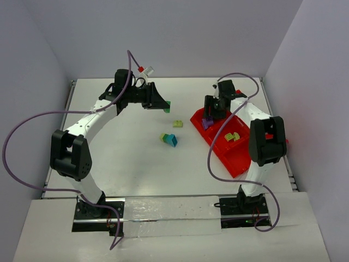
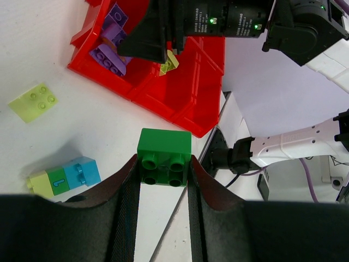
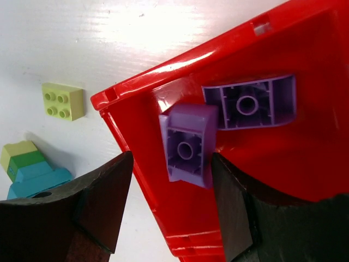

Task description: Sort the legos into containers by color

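Observation:
My left gripper (image 1: 162,103) is shut on a green lego (image 1: 167,107), held above the table's far middle; in the left wrist view the green lego (image 2: 163,155) sits between the fingertips of that gripper (image 2: 163,166). My right gripper (image 1: 209,115) is open over the far-left compartment of the red tray (image 1: 240,158). In the right wrist view a purple lego (image 3: 188,147) lies in that compartment between the spread jaws of my right gripper (image 3: 170,172), and a second purple lego (image 3: 251,102) lies beside it. Yellow-green legos (image 1: 232,136) lie in another compartment.
A pale yellow lego (image 1: 178,124) and a short yellow, green and teal stack (image 1: 169,139) lie on the white table left of the tray. Both show in the left wrist view, lego (image 2: 34,102) and stack (image 2: 64,177). Walls close off the table's far and side edges.

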`<control>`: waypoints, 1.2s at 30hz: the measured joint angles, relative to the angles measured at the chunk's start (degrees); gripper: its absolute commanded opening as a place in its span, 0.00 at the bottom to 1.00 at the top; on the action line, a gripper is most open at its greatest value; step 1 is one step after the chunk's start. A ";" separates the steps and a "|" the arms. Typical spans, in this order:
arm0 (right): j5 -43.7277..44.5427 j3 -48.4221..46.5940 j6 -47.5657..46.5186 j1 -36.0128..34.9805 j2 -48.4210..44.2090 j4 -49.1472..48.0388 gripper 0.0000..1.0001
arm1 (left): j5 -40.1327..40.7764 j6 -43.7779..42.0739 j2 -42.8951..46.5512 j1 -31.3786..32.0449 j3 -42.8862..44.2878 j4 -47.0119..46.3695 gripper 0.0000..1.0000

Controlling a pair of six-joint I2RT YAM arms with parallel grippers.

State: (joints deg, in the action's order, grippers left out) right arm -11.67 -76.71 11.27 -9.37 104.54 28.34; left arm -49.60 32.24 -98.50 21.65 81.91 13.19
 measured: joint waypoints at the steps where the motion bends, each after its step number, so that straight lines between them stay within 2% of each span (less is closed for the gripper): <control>1: -0.37 -0.24 0.00 -0.02 0.59 0.02 0.66 | 0.06 -0.08 0.00 0.00 0.06 0.18 0.00; 7: -2.39 -2.25 -0.37 -1.91 2.54 0.69 0.65 | 0.27 -0.41 -0.10 0.01 0.73 0.66 0.00; 13: -0.21 -3.30 -0.08 -4.14 1.94 0.54 0.68 | 0.34 -0.44 -0.11 0.01 0.74 0.78 0.00; 21: 8.77 -3.42 0.22 -4.37 -5.68 0.75 0.70 | 0.32 -0.63 -0.11 0.00 0.74 0.78 0.00; 25: 10.06 -3.43 -0.22 -4.37 -9.72 0.40 0.68 | 0.32 -0.59 -0.11 0.00 0.74 0.71 0.00; 28: 5.25 -1.65 -1.82 -4.36 -13.22 -2.04 0.66 | 0.18 -0.55 -0.11 0.00 0.74 0.58 0.00; 36: -19.22 0.85 -7.44 -8.07 -21.40 -7.66 0.66 | -3.66 0.79 -0.11 0.00 0.37 -2.46 0.00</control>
State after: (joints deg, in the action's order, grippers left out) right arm -30.89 -75.85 3.82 -17.44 83.14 20.68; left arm -53.25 33.03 -98.61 21.65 82.29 10.72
